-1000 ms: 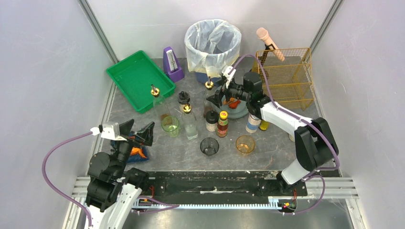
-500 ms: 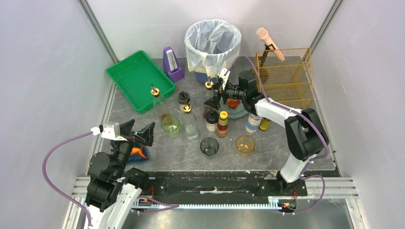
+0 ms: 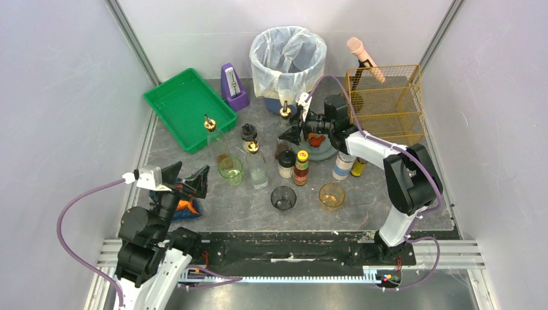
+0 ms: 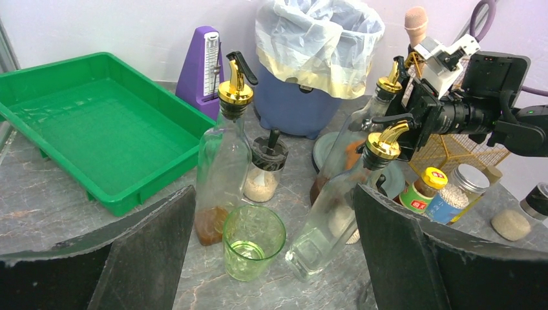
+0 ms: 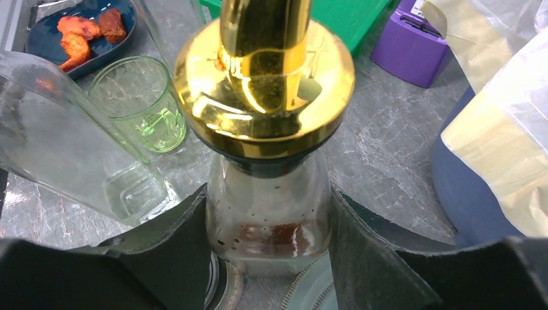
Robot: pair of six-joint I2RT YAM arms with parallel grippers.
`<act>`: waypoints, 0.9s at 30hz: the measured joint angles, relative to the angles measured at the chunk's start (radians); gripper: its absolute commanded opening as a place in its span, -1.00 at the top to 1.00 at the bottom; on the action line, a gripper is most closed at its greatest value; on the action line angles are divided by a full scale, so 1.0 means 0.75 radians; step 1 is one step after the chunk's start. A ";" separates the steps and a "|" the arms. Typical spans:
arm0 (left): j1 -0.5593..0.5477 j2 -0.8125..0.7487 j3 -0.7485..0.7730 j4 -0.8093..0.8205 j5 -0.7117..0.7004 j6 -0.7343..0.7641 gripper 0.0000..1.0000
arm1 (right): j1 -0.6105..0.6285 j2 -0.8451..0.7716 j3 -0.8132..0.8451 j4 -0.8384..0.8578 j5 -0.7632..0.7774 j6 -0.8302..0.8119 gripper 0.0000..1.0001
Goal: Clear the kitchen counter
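Observation:
The dark-grey marbled kitchen counter (image 3: pixel 378 197) holds bottles, jars and glasses. My right gripper (image 3: pixel 290 134) is shut on a glass bottle with a gold pourer (image 3: pixel 284 113) and a little dark sauce. In the right wrist view both fingers (image 5: pixel 174 252) press against the bottle's (image 5: pixel 268 213) sides, high on its body. My left gripper (image 3: pixel 187 179) is open and empty. It hovers over a blue plate of orange food (image 3: pixel 188 208) at the counter's near left.
A green tray (image 3: pixel 184 106), purple metronome (image 3: pixel 233 86), lined bin (image 3: pixel 287 61) and yellow wire basket (image 3: pixel 386 103) stand at the back. Two more pourer bottles (image 3: pixel 213 132) (image 3: pixel 256 163), a green glass (image 3: pixel 231 170), dark glass (image 3: pixel 283 197), amber glass (image 3: pixel 331 195) and spice jars (image 3: pixel 301 167) crowd the middle.
My right gripper has moved a little down and closed round the gold-topped bottle, whose top has shifted slightly. The left arm has not moved.

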 measured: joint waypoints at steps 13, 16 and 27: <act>0.000 -0.027 -0.003 -0.002 -0.001 0.001 -0.92 | -0.003 -0.118 0.000 -0.052 0.103 0.067 1.00; -0.003 -0.032 -0.003 -0.006 -0.001 0.001 -0.92 | -0.004 -0.190 0.036 -0.077 0.187 0.093 1.00; -0.021 -0.051 -0.003 -0.015 -0.006 0.001 -0.92 | -0.013 -0.233 0.446 -0.332 0.617 0.136 1.00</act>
